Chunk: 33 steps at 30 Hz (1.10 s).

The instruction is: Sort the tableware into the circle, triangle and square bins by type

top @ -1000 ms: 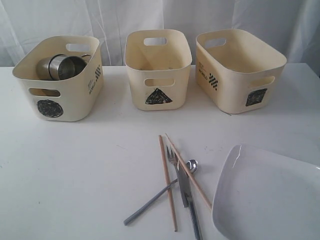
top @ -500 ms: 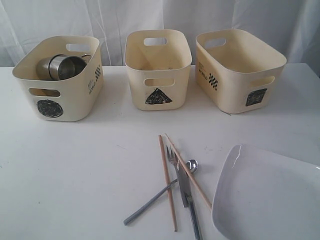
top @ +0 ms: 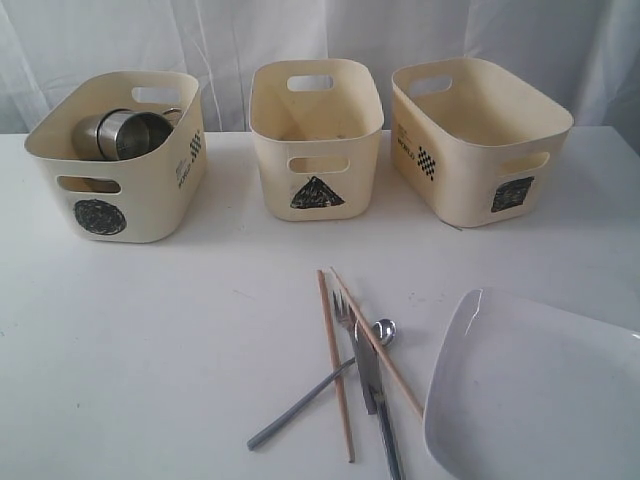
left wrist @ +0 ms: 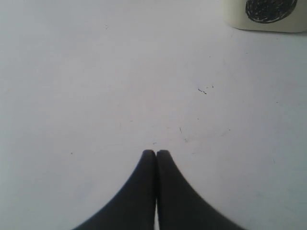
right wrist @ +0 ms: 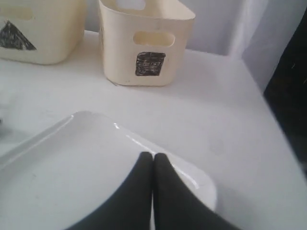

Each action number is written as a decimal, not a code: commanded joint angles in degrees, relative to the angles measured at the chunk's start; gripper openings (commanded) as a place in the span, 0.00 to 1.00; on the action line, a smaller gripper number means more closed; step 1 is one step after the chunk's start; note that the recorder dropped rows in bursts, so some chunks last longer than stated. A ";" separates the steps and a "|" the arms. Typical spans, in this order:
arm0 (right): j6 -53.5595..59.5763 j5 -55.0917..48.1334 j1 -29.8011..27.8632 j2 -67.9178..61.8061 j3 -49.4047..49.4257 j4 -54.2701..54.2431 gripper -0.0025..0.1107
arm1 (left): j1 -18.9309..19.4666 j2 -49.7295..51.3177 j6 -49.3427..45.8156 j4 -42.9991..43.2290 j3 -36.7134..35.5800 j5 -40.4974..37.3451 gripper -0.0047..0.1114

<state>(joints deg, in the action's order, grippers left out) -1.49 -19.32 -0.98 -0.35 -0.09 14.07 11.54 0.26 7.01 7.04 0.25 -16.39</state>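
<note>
Two steel mugs [top: 125, 133] lie inside the circle bin [top: 115, 190] at the left. The triangle bin [top: 316, 150] and the square bin [top: 480, 150] hold nothing I can see. In front lie two wooden chopsticks [top: 336, 365], a steel fork [top: 347, 320], a knife [top: 372, 385] and a spoon [top: 310, 395], crossed in one pile. The large white square plate [top: 530, 400] rests at the near right. My left gripper [left wrist: 156, 153] is shut over bare table. My right gripper [right wrist: 153, 155] is shut above the plate [right wrist: 72, 177]. The bowls are out of view. Neither arm shows in the exterior view.
The white table [top: 150, 340] ends at a white curtain [top: 230, 40] behind the bins. In the right wrist view the table's edge [right wrist: 256, 96] drops off beside the square bin [right wrist: 144, 43], and the triangle bin [right wrist: 33, 33] stands beside that. The circle bin's corner [left wrist: 266, 14] shows in the left wrist view.
</note>
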 commanded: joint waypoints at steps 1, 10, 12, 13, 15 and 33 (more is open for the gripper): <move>9.25 6.75 -0.32 0.35 0.09 4.36 0.02 | -0.44 -0.26 0.05 -0.18 -0.25 0.20 0.04; 5.82 43.27 -0.32 0.35 0.09 2.88 0.02 | -0.44 -0.26 0.05 -0.18 -0.25 0.20 0.04; -5.79 49.56 -0.22 0.35 0.09 1.42 0.02 | -0.44 -0.26 0.05 -0.18 -0.25 0.20 0.04; -13.01 53.41 -0.22 0.35 0.09 0.29 0.02 | -0.44 -0.26 0.05 -0.18 -0.25 0.20 0.04; -14.70 58.27 -0.22 0.35 0.03 -0.15 0.02 | -0.44 -0.26 0.05 -0.18 -0.25 0.20 0.04; -27.73 89.28 -0.22 -54.01 -36.70 3.83 0.02 | -0.44 -0.26 0.05 -0.18 -0.25 0.20 0.04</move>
<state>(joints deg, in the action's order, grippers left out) -17.09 63.08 -0.98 -46.51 -33.95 14.77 11.42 0.26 7.01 7.04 0.25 -16.32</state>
